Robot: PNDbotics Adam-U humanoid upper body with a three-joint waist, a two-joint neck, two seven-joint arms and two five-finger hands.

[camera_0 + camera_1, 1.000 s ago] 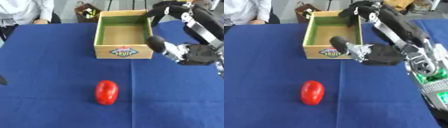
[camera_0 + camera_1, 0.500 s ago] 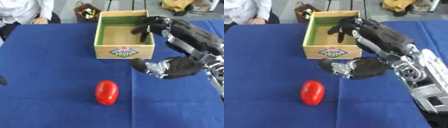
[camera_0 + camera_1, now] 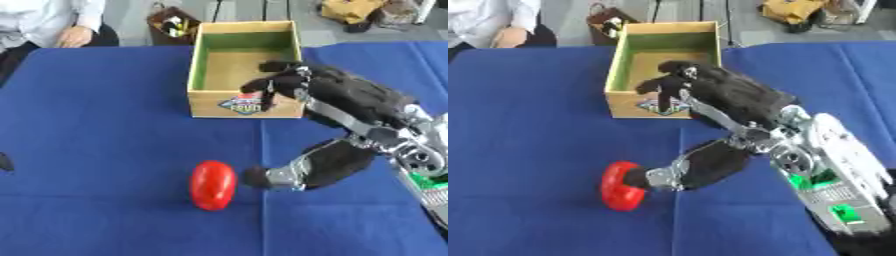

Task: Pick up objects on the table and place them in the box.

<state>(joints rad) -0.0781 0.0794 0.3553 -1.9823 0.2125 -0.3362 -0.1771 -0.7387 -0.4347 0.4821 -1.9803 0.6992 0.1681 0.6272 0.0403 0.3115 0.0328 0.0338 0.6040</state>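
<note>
Left eye view shows a smooth, red, oval object like a tomato or pepper (image 3: 213,184) lying on the blue cloth-covered table (image 3: 96,135), well in front of the open wooden box with a green inner lining and a fruit label on its front wall (image 3: 246,104). The box looks empty from here; nothing can be made out on its floor.

The robot's right hand (image 3: 297,170) reaches in from the right side, well above the cloth, with its thumb tip just beside the red object's right flank. Its fingers (image 3: 278,86) spread out relaxed, pointing up toward the box front, so the hand is open and grips nothing. Whether the thumb already touches the object cannot be told: in the right eye view its dark tip overlaps the red shape, while in the left eye view a thin strip of cloth seems to separate them.

The left hand (image 3: 4,162) appears only as a dark sliver at the left edge; its finger state cannot be told.

The step in hand appears to be the approach for the first pick. The next move likely calls for bringing the fingers down over the top of the object, closing thumb and fingers around its middle, then lifting and carrying it back to the box. Being rounded and smooth, it may roll away if nudged sideways first.
</note>
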